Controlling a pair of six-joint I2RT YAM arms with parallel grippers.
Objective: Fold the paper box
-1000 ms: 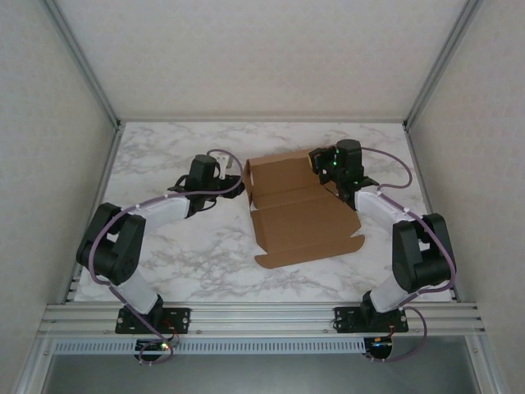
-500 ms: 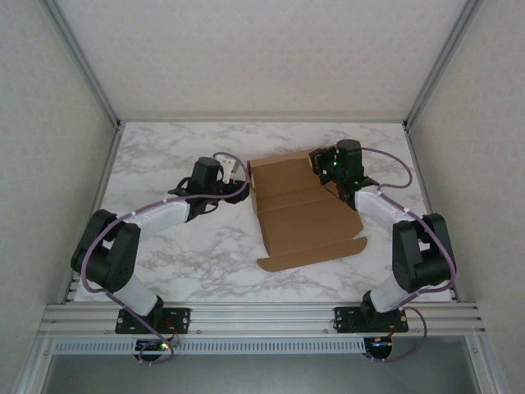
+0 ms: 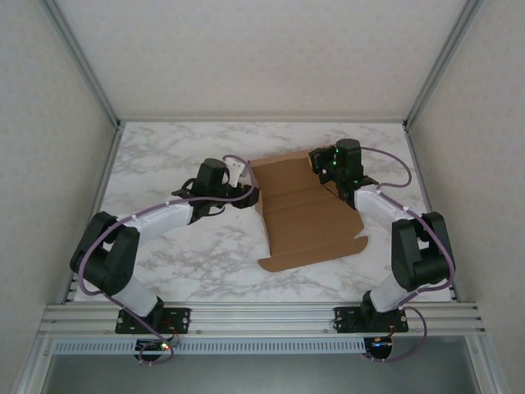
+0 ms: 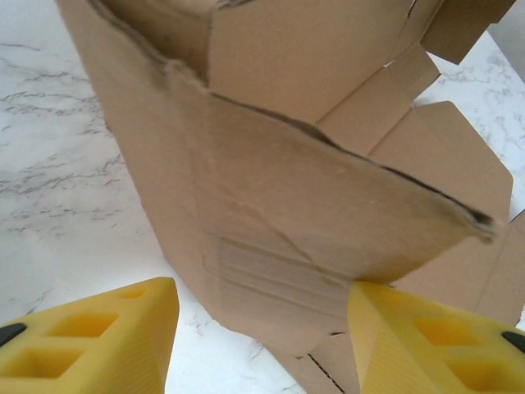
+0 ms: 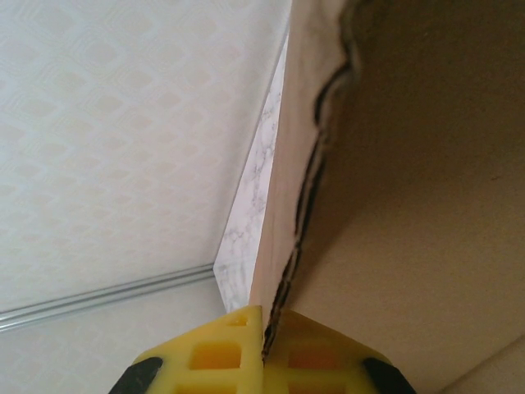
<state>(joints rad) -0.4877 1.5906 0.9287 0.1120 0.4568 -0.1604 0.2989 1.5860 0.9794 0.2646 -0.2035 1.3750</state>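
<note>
Worktop (image 3: pixel 164 263): white marble-look surface w/ grey veins, flat. Pale wall panels (image 3: pixel 49 123) stand on L, R & back sides, and a metal rail (image 3: pixel 262 316) runs along the near edge. On it lies one paper box (image 3: pixel 308 222), a plain brown cardboard sheet w/ flaps & creases, approx centre-right and closer to the back than the front. The near part lies flat on the marble, w/ a small tab at its near-R corner. The far part is raised off the surface.
</note>
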